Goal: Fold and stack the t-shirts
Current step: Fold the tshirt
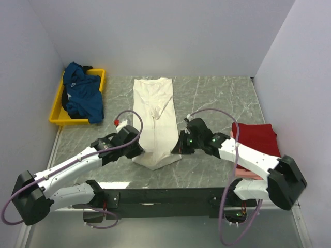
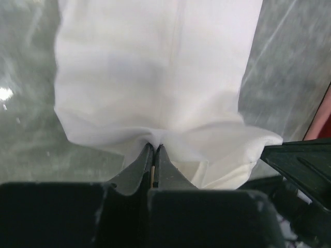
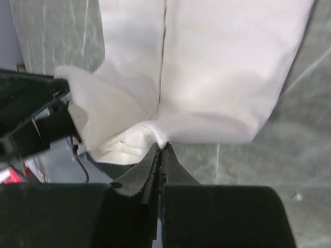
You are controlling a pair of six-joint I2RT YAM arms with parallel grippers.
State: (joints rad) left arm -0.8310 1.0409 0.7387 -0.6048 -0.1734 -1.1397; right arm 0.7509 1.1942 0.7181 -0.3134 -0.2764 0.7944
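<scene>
Left gripper (image 2: pixel 155 149) — tips in cream-white t-shirt (image 2: pixel 155 72)

arms (image 1: pixel 67 170): white links, black joints | cables (image 1: pixel 212 109): lilac | gripper (image 2: pixel 155 151): black

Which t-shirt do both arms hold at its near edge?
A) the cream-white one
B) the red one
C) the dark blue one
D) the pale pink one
A: in the wrist views the left fingers and the right fingers are shut on the bunched near edge of the cream-white t-shirt.
</scene>
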